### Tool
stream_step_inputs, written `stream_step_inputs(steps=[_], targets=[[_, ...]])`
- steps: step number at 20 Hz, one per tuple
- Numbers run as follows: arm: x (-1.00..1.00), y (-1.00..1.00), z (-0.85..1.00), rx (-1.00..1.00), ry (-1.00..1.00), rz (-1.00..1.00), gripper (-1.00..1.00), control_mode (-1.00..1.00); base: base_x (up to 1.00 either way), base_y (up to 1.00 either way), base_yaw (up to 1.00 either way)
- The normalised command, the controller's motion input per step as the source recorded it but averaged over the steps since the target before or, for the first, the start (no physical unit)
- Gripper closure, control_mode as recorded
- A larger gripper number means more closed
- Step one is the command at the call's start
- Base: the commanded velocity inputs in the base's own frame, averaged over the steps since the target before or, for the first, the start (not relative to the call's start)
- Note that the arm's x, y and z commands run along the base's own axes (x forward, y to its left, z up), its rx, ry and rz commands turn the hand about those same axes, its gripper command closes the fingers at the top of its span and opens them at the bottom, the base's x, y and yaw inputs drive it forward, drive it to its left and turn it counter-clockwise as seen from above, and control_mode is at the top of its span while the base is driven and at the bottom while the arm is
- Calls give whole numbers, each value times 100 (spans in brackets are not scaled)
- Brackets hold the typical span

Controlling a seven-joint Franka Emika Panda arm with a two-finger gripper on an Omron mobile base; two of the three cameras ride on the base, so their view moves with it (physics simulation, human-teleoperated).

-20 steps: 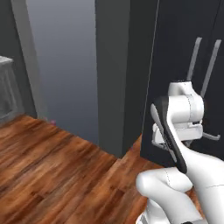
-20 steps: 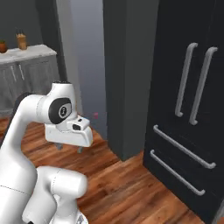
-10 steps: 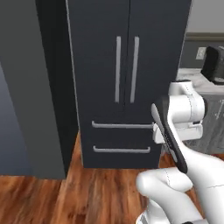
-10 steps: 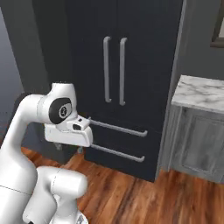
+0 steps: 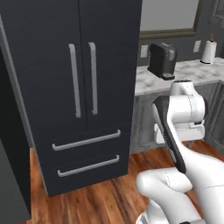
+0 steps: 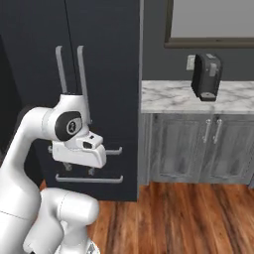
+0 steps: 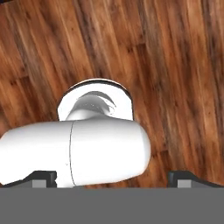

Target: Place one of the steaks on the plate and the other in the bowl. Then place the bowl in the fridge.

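Jaws spread wide and empty, pointing straight down at the wooden floor (image 7: 175,65); I see them tucked under the hand in the right base view, gripper (image 6: 79,170) held close to the arm's own body.

Fridge (image 5: 65,87) stands ahead of the jaws and to their left, well apart, both doors shut. Long grey bar handles (image 5: 83,78) run upright down the middle; two drawers (image 5: 85,151) sit below. I judge the doors stiff and heavy to swing, the bars rigid and smooth; best hold looks like mid-bar, jaws crosswise.

Worktop (image 6: 198,96), marbled, lies ahead and to the right, a dark coffee machine (image 6: 206,77) on it, grey cabinets (image 6: 193,149) under it.

Steaks, plate, bowl: I cannot place them from here. Both fingertips show near the hand view's bottom edge.
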Motion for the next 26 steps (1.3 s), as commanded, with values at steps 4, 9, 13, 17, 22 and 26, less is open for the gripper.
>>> stream_step_inputs(steps=[4,9,13,17,22,26], targets=[[0,0,0,0,0,0,-100,100,4,28,13],[0,0,0,0,0,0,-100,100,37,44,37],[0,0,0,0,0,0,-100,100,43,79,35],[0,0,0,0,0,0,-100,100,24,55,10],[0,0,0,0,0,0,-100,100,65,-7,-26],[0,0,0,0,0,0,-100,100,44,-13,-24]])
